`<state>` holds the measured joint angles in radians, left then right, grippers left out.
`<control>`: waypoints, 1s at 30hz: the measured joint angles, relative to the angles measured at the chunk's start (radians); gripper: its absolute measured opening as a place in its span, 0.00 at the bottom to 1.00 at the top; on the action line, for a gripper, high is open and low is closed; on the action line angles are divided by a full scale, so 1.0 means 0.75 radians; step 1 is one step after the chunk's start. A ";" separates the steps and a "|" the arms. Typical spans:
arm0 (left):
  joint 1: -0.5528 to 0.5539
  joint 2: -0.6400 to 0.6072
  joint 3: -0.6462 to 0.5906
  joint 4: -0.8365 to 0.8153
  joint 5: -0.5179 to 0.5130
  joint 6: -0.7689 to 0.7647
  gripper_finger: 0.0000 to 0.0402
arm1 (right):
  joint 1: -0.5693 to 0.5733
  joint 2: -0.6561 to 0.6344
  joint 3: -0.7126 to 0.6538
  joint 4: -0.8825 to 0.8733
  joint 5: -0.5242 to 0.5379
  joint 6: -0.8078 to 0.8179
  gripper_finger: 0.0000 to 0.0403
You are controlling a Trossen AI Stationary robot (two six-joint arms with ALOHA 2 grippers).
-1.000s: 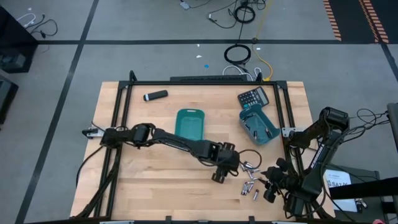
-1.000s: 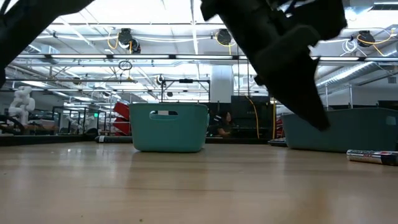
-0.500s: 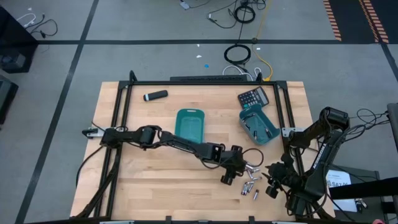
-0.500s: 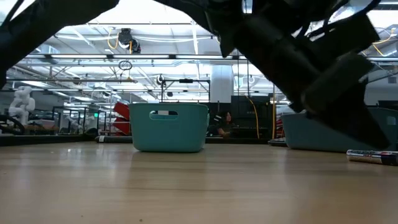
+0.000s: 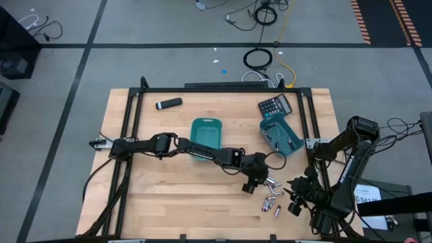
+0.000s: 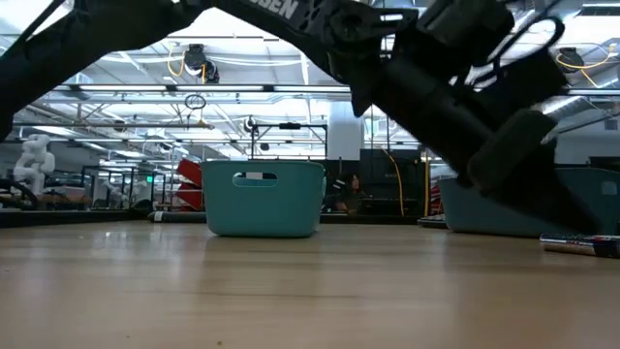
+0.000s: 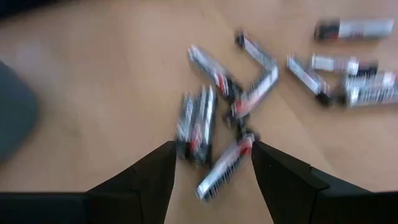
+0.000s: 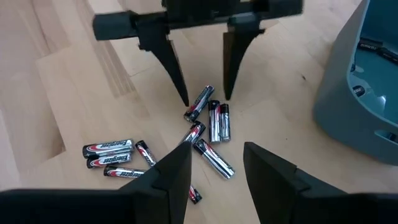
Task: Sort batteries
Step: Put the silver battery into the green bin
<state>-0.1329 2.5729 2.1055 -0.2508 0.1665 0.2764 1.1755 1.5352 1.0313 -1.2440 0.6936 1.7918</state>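
Your left gripper (image 8: 204, 93) sits low over the batteries (image 8: 208, 121), fingers spread wide w/ one loose cell lying between the tips, nothing gripped yet. In the left wrist view the same cell (image 7: 224, 167) lies slanted in the gap, w/ a pair just beside the other finger. Rest of the pile is scattered on the table (image 5: 169, 209) near the front right, some cells touching or crossing, three lying side by side a bit apart (image 8: 109, 158).

Right gripper (image 5: 295, 197) waits just beside the pile at the table's right edge, claw about half open, empty.

Some batteries are already in the right bin (image 5: 281, 136); the middle bin (image 5: 206, 134) is well apart from the pile, contents not clear.

Handling, as a guess: cells are light, hard, smooth & round, so they'll roll or squirt out if you pinch near an end. Take hold at mid-length, fingers across the body, square to the long axis. This cell is skewed to the fingers, so turn the wrist to line up first. Watch the neighbours, since a finger coming down on the pair could nudge it & scatter the lot.
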 joint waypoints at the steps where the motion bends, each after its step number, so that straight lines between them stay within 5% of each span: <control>1: 0.001 0.007 -0.001 -0.018 0.001 0.000 0.55 | -0.001 0.000 0.000 0.005 0.000 0.000 0.34; 7: 0.010 0.040 0.004 -0.061 0.022 0.035 0.45 | -0.004 0.000 0.000 0.026 -0.016 -0.003 0.34; 14: 0.005 0.040 0.005 -0.094 0.006 0.069 0.13 | -0.004 0.000 0.000 0.023 -0.017 -0.005 0.34; 25: 0.009 -0.023 -0.002 -0.242 -0.073 0.013 0.13 | -0.004 0.000 0.000 0.025 -0.016 -0.003 0.34; 30: 0.003 -0.120 -0.009 -0.368 -0.216 0.036 0.13 | -0.004 0.000 0.000 0.021 -0.013 -0.001 0.34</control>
<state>-0.1304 2.4832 2.0987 -0.5266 0.0049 0.3035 1.1728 1.5352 1.0313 -1.2283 0.6842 1.7910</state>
